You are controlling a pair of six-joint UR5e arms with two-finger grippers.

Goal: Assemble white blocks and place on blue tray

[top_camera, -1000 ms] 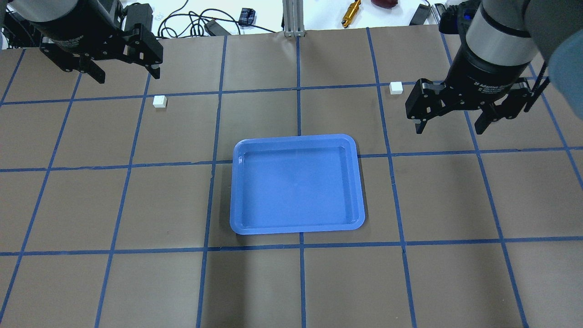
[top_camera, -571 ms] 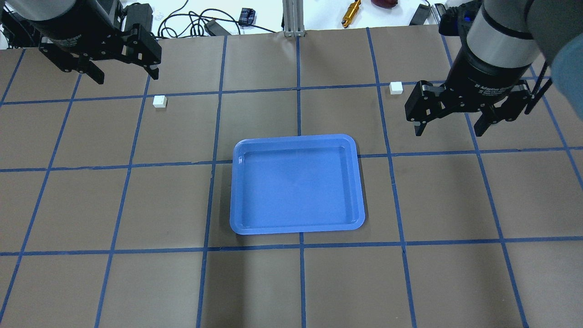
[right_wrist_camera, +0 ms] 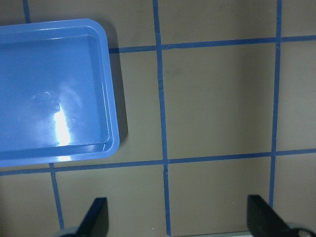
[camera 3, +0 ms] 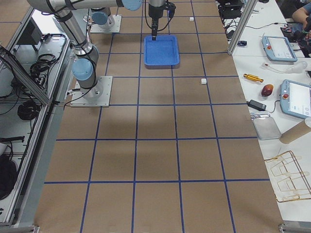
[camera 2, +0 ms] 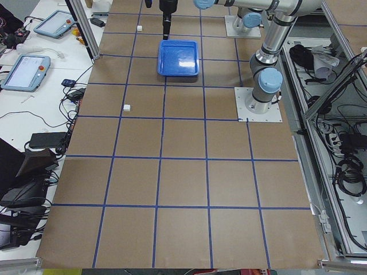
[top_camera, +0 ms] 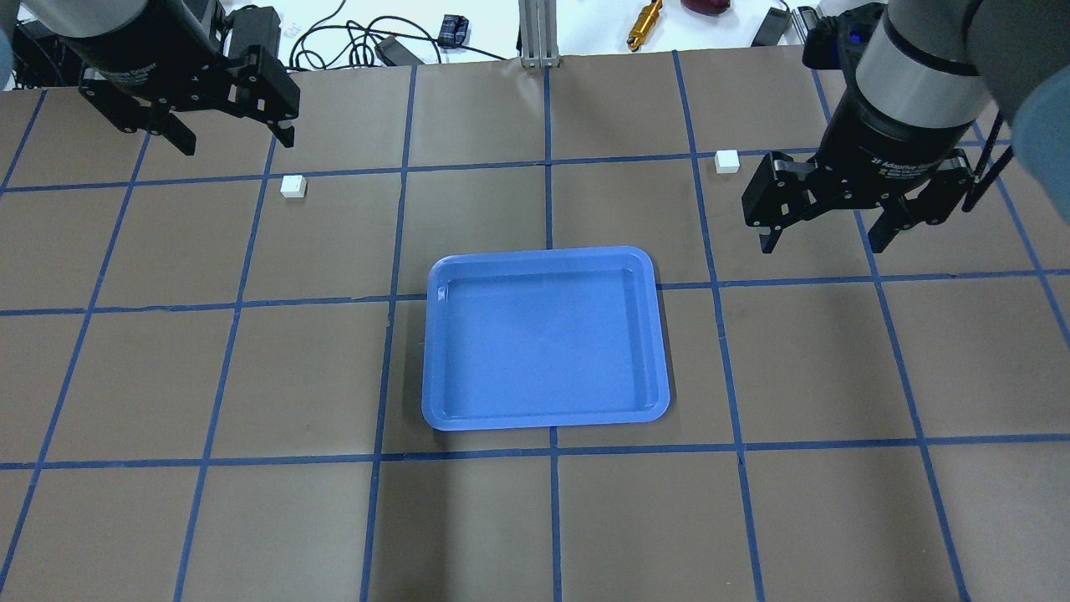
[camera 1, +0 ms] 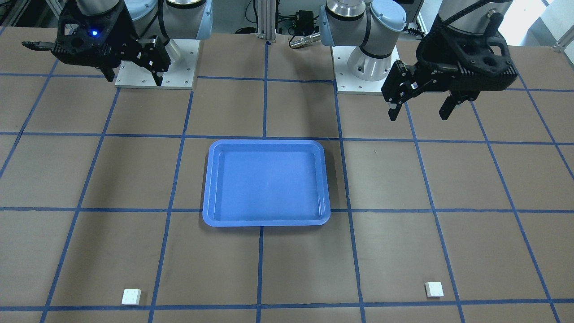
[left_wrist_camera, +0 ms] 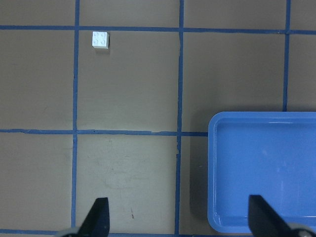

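Nearest the robot, left gripper (top_camera: 236, 140) and right gripper (top_camera: 821, 244) hovering, fingers spread wide, holding nothing. Beyond, between them, large rectangular blue plastic tray (top_camera: 545, 420). Farthest, small white square plastic bricks well apart on brown table (top_camera: 251, 376): left brick (top_camera: 292, 186), right brick (top_camera: 727, 161).

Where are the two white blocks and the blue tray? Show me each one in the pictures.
left white block (top_camera: 292, 186), overhead exterior view, its top face.
right white block (top_camera: 726, 161), overhead exterior view, its top face.
blue tray (top_camera: 543, 343), overhead exterior view, its bare floor.
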